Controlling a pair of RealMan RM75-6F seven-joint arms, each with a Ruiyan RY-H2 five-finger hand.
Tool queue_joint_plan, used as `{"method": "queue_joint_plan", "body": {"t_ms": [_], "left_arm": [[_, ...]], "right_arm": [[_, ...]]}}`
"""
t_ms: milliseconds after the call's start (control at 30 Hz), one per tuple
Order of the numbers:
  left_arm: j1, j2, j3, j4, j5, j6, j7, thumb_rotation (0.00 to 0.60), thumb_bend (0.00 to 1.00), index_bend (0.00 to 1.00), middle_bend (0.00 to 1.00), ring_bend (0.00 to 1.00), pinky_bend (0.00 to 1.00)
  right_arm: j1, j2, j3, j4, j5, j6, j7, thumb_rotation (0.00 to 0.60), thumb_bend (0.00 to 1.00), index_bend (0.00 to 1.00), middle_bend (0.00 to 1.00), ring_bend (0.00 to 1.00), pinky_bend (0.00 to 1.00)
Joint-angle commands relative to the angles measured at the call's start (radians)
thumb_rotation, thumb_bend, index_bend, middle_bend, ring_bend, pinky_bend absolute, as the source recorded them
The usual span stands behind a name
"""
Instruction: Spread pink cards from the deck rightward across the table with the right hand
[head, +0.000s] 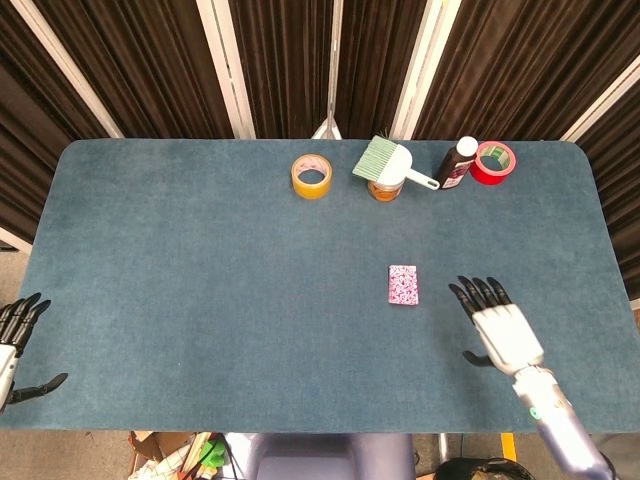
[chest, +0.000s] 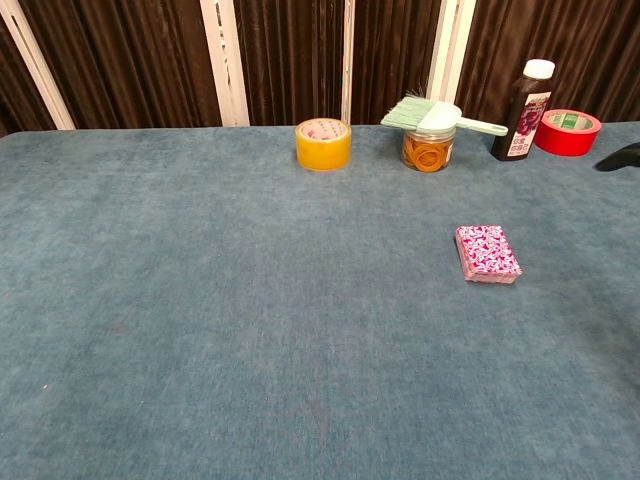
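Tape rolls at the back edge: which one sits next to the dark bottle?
The red tape roll, at the far right of the row, right beside the dark bottle. The yellow tape roll stands apart, left of the brush.

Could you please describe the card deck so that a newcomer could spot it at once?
On the blue table, look nearer than the back row of tape rolls, jar and bottle. The deck lies alone, flat, just left of the right hand, and is the only pink patterned rectangle.
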Motion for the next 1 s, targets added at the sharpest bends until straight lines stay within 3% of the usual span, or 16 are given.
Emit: {"method": "queue_joint_plan", "body": {"t_ms": [33,133,167,200,267,667,1000], "left_arm": [[-0.003,0.005,0.003,-0.003,0.002,-0.006,-0.009,0.600,0.00,0.00,0.00,0.00,0.00],[-0.006,0.010,0.005,-0.006,0.001,-0.015,-0.018,0.600,0.00,0.00,0.00,0.00,0.00],[-0.007,0.011,0.006,-0.006,0.000,-0.017,-0.020,0.600,0.00,0.00,0.00,0.00,0.00],[-0.008,0.012,0.007,-0.007,0.000,-0.020,-0.022,0.600,0.00,0.00,0.00,0.00,0.00],[-0.011,0.016,0.008,-0.010,-0.001,-0.027,-0.027,0.600,0.00,0.00,0.00,0.00,0.00],[-0.026,0.030,0.010,-0.023,-0.011,-0.060,-0.050,0.600,0.00,0.00,0.00,0.00,0.00],[-0.036,0.036,0.009,-0.025,-0.018,-0.077,-0.064,0.600,0.00,0.00,0.00,0.00,0.00]], "right_arm": [[0.089,-0.069,0.056,0.000,0.155,-0.078,-0.106,0.600,0.19,0.00,0.00,0.00,0.00],[0.134,-0.112,0.077,0.019,0.252,-0.098,-0.154,0.600,0.19,0.00,0.00,0.00,0.00],[0.190,-0.145,0.131,-0.040,0.260,-0.105,-0.169,0.600,0.19,0.00,0.00,0.00,0.00],[0.196,-0.155,0.130,-0.022,0.347,-0.103,-0.194,0.600,0.19,0.00,0.00,0.00,0.00],[0.188,-0.184,0.093,0.044,0.386,-0.095,-0.201,0.600,0.19,0.00,0.00,0.00,0.00],[0.324,-0.295,0.102,0.189,0.650,-0.138,-0.301,0.600,0.19,0.00,0.00,0.00,0.00],[0.393,-0.350,0.094,0.270,0.733,-0.143,-0.317,0.600,0.19,0.00,0.00,0.00,0.00]]}}
